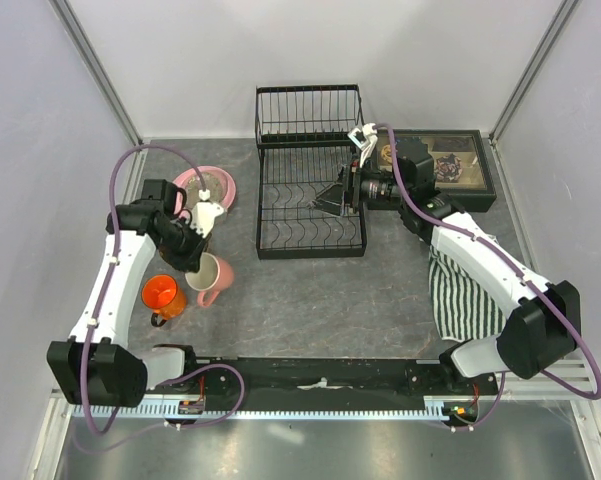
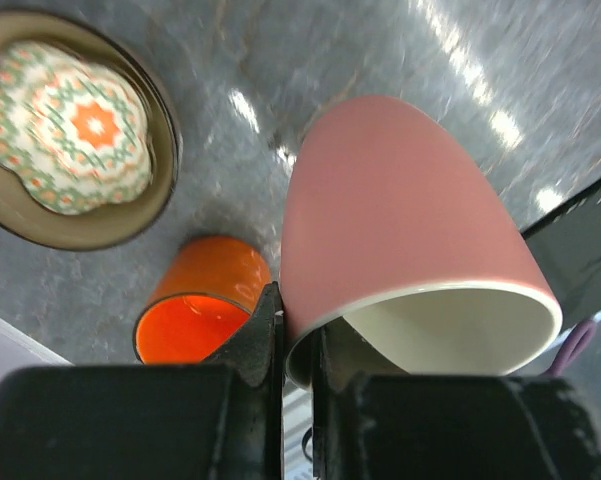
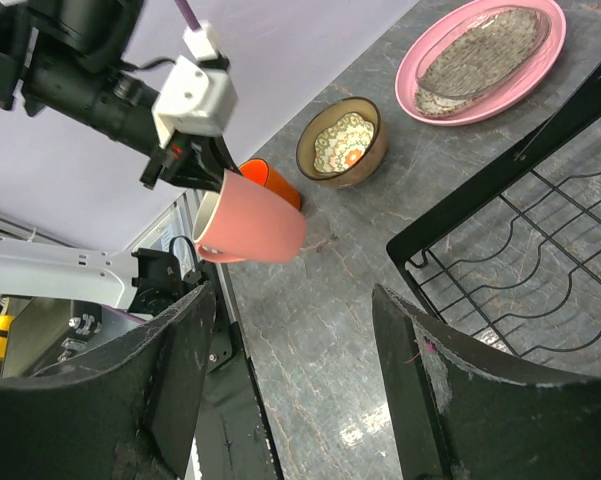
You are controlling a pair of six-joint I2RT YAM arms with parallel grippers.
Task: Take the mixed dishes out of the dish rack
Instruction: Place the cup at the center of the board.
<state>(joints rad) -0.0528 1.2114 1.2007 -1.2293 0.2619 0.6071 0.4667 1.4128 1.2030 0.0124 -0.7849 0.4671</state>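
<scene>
Grey table [image 1: 310,300]; left end effector [image 2: 296,340] clamped on pink mug [image 2: 390,210]; right end effector [image 3: 292,297] apart; striped cloth [image 1: 460,297] only overhead.

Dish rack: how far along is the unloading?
Nearly done. The dish rack looks empty; pink plate, grey speckled plate, brown bowl and orange mug sit on the table. The left gripper holds the pink mug by its rim, not yet set down.

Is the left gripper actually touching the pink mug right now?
Touching. The left wrist view shows the left gripper clamped on the rim of the pink mug, one finger outside, one inside.
</scene>
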